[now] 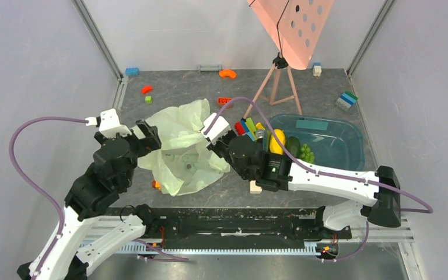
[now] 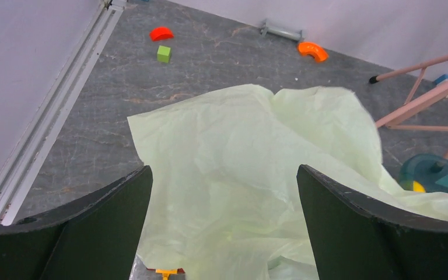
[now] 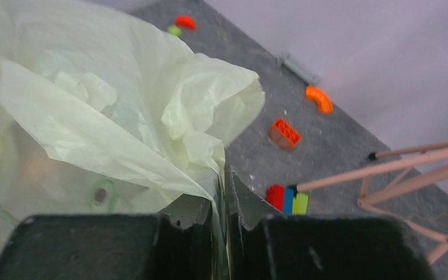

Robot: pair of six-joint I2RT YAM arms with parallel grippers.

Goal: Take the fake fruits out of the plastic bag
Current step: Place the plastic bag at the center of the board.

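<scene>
1. Closest to the near edge, a small orange piece [image 1: 156, 185] peeked out from under the bag's near rim.
2. The plastic bag [image 1: 181, 151] lay crumpled at the middle of the tabletop, a little toward the left edge. A dim round shape showed through its film — what it was could not be told.
3. The left gripper [image 2: 223, 175] hovered at the bag's left side, its jaws wide apart and pinching nothing.
4. The right gripper [image 3: 224, 181] sat at the bag's right side, its fingers pressed together on a fold of the film.
5. Toward the right edge, apart from the bag, a teal tray [image 1: 332, 143] held the fake fruits — a yellow oblong one [image 1: 277, 142], a dark green one [image 1: 292, 146] and a bumpy green cluster [image 1: 307, 153].
6. Coloured bricks [image 1: 248, 125] lay just beside the tray's left far corner.
7. Farther back were an orange brick [image 1: 224, 100], a green cube [image 2: 163, 53], a red arch [image 2: 161, 33] and a pink stand [image 1: 277, 87].
8. An orange curved piece [image 1: 228, 73] lay near the far edge.
</scene>
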